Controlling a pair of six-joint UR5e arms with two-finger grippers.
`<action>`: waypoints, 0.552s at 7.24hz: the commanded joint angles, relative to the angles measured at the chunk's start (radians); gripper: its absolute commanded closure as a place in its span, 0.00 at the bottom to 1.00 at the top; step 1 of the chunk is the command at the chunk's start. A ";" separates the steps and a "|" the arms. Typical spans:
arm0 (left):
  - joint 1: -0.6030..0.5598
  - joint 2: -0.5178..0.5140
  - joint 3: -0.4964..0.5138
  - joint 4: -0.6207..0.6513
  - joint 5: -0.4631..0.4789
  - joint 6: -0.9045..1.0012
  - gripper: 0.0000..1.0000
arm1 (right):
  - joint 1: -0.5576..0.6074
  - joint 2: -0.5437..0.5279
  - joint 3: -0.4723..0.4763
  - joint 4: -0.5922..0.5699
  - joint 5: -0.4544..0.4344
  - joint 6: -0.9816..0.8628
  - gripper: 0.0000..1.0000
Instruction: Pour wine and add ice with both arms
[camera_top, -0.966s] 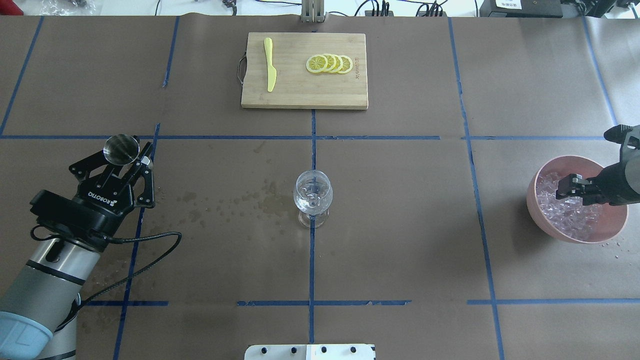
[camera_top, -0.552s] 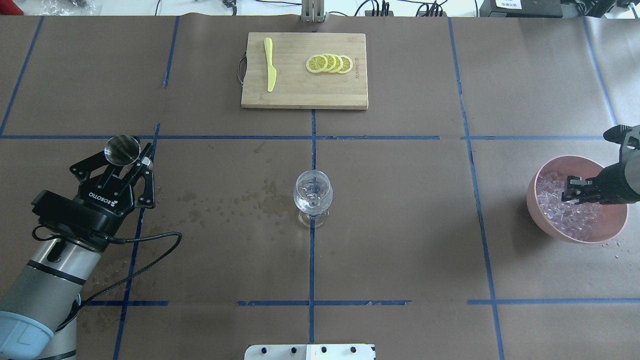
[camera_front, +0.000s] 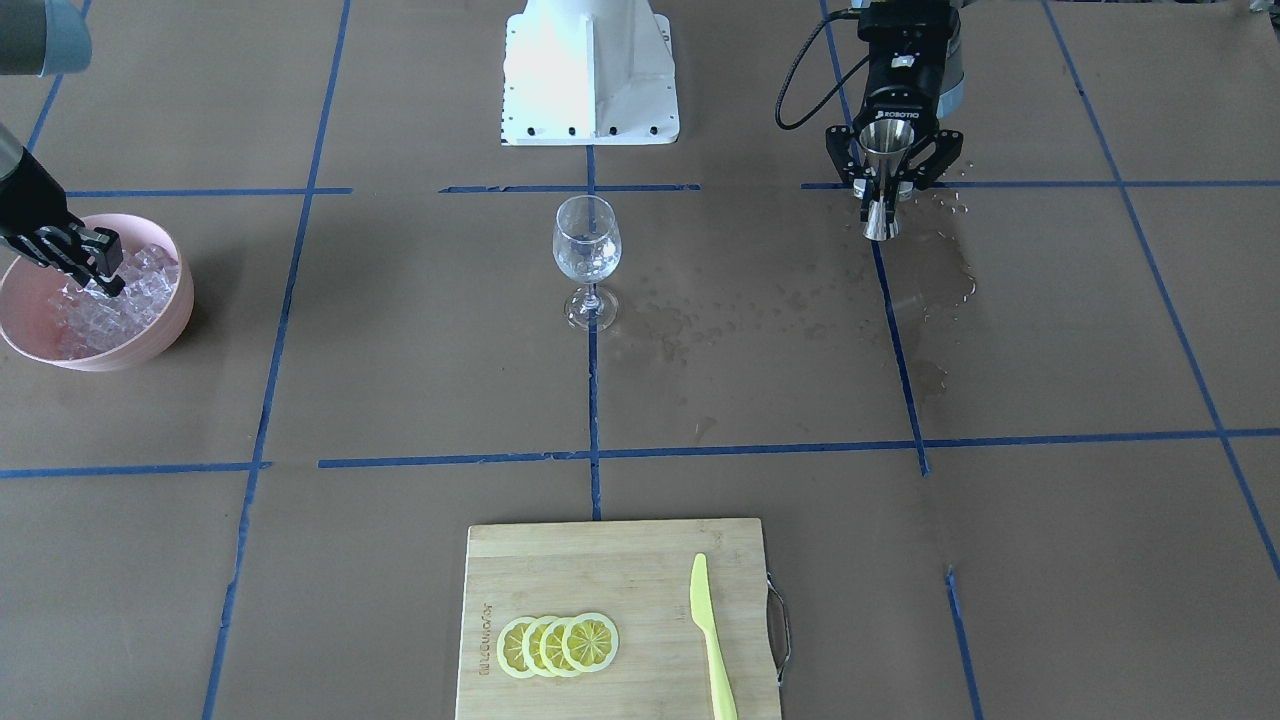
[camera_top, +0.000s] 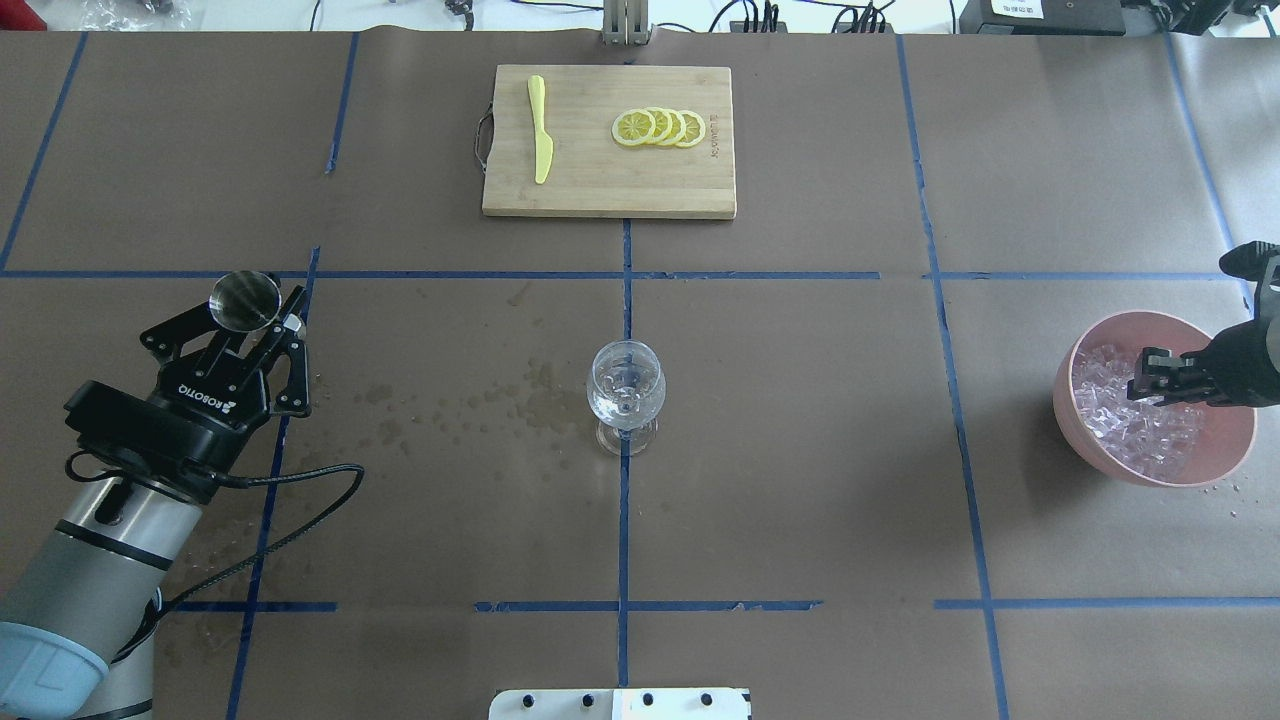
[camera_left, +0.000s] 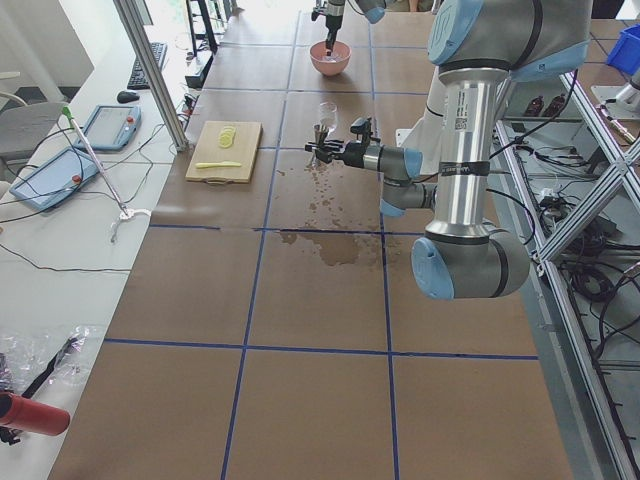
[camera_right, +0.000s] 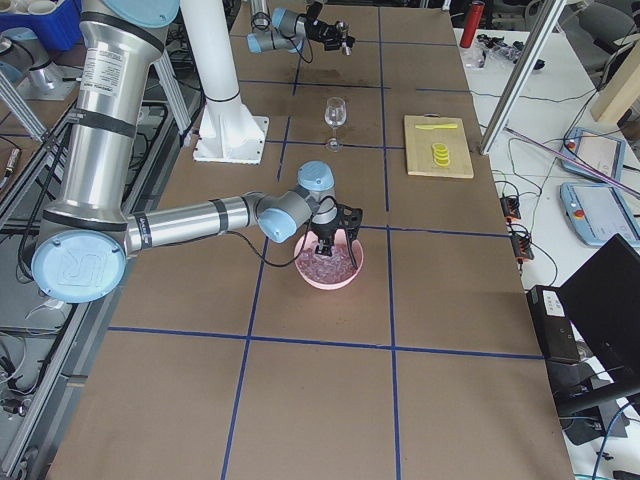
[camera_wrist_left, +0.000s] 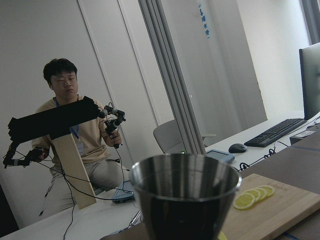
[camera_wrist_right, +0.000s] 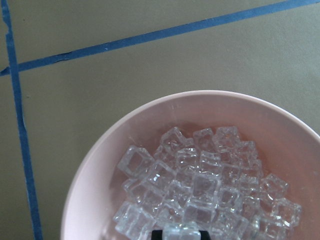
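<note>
While the left gripper (camera_top: 250, 332) clamps the upright jigger (camera_top: 243, 298) beside wet spots (camera_front: 940, 280), well apart from the stemmed glass (camera_top: 626, 385) and the cutting board (camera_top: 600, 190) beyond it, the right gripper (camera_top: 1148, 376) pinches ice (camera_top: 1120, 425) with narrow jaws inside the pink bowl (camera_top: 1072, 405).

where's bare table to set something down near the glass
Bare paper lies between the wine glass and the pink bowl, and between the glass and the cutting board. Toward the left gripper the paper is splashed wet.
</note>
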 joint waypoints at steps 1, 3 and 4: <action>0.000 0.015 -0.002 -0.004 0.004 -0.049 1.00 | -0.002 0.008 0.074 -0.095 -0.002 0.001 1.00; 0.000 0.025 0.001 -0.001 0.003 -0.250 1.00 | -0.002 0.008 0.077 -0.095 -0.002 0.001 1.00; 0.000 0.030 0.010 0.005 0.001 -0.256 1.00 | -0.002 0.010 0.075 -0.095 -0.002 0.001 1.00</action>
